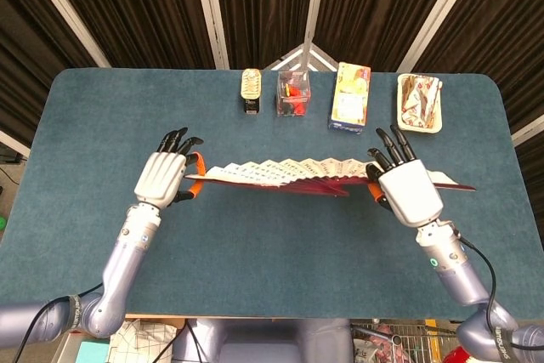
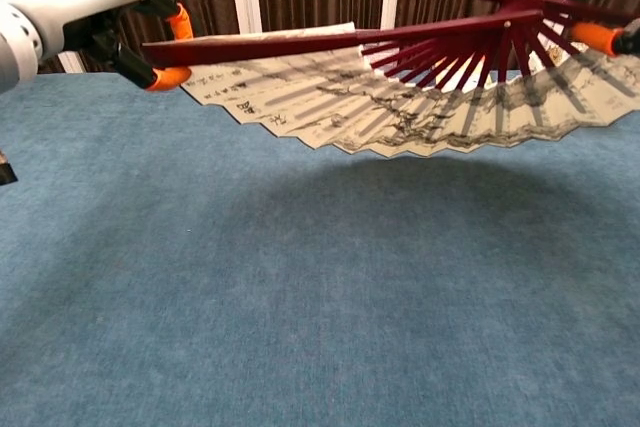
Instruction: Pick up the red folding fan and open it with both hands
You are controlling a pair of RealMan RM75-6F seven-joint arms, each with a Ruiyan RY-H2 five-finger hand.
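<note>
I see even, fairly bright overhead light in both views, with no glare. A broad soft shadow lies on the table (image 2: 300, 277) under the fan (image 2: 400, 97). The chest view looks slightly soft at the near edge, perhaps out of focus.

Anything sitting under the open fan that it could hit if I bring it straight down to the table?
Nothing visible. The fan hangs between the left hand and right hand over bare table; the boxes stand along the far edge.
</note>
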